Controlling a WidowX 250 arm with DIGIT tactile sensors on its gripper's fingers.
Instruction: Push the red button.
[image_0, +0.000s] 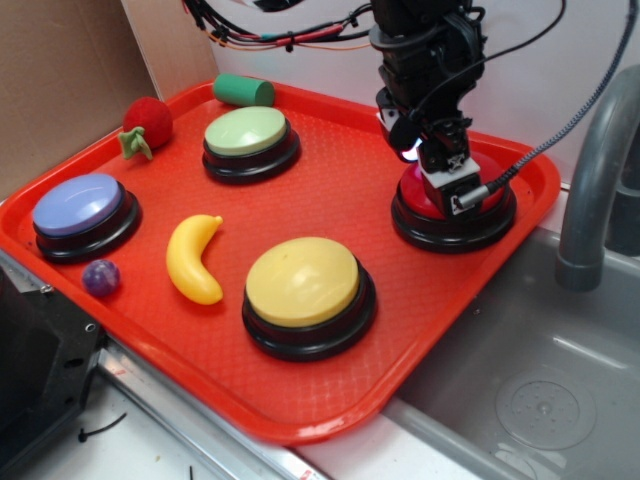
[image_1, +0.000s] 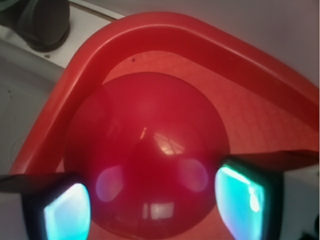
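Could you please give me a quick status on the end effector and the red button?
End effector low on the red button, fingers straddling the dome; contact can't be confirmed. Jaws apart, holding nothing. Button sits at tray corner. Nothing in the way.

Red tray (image_0: 200, 350) carries four dome buttons, banana (image_0: 193, 259), strawberry (image_0: 147, 123).

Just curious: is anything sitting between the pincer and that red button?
Nothing visible. The pincer is right over the red button, and the wrist view shows only bare dome between its fingertips.
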